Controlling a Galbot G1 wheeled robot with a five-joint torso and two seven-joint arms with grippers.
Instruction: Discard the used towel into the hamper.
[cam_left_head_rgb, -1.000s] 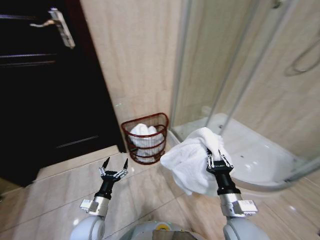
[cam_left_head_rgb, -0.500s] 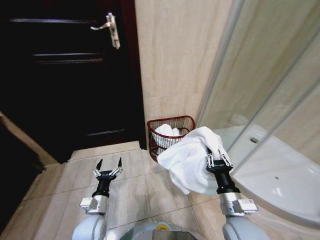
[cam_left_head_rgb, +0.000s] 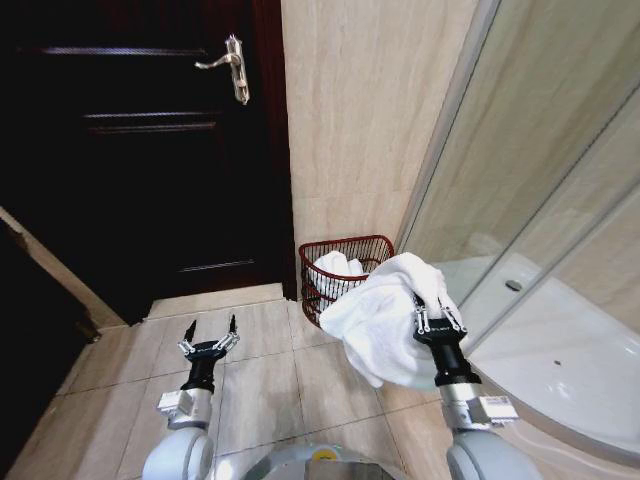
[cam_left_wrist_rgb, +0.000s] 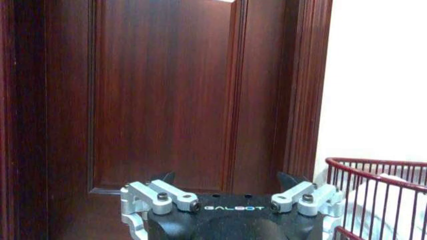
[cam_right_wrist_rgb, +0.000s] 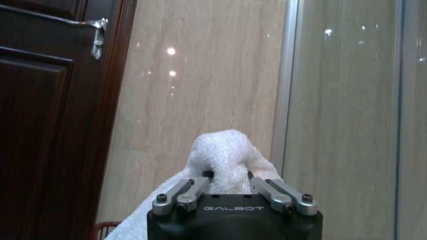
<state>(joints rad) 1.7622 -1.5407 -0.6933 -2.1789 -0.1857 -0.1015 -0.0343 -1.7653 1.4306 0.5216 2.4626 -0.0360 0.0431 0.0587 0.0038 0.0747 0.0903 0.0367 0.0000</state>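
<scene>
Beige marble tiles cover the bathroom floor (cam_left_head_rgb: 255, 375) and wall in the head view, with a dark wooden door (cam_left_head_rgb: 140, 170) at the left and a glass shower enclosure (cam_left_head_rgb: 540, 200) at the right. The hamper (cam_left_head_rgb: 345, 275) stands on the floor in the corner where the wall meets the shower glass, just beside the door frame, and white laundry already lies inside it. The right gripper (cam_left_head_rgb: 438, 318) is raised in front of the robot and clenched on the used towel (cam_left_head_rgb: 385, 320), which drapes down and to the left from its fingers, hanging partly before the hamper's rim. Holding it high keeps the cloth off the floor and, I judge, above the hamper's opening for the drop. The left gripper (cam_left_head_rgb: 207, 342) hovers low over the floor tiles near the door, fingers spread and carrying nothing, idle and out of the towel's way.

From the left wrist view, the left gripper (cam_left_wrist_rgb: 227, 187) faces the door panel with its fingers apart, and the hamper's red bars (cam_left_wrist_rgb: 380, 192) show to one side with white cloth behind them.

From the right wrist view, the right gripper (cam_right_wrist_rgb: 230, 187) pinches a bunched fold of the towel (cam_right_wrist_rgb: 223, 160), which bulges up between the fingers, with the tiled wall and shower frame beyond.
</scene>
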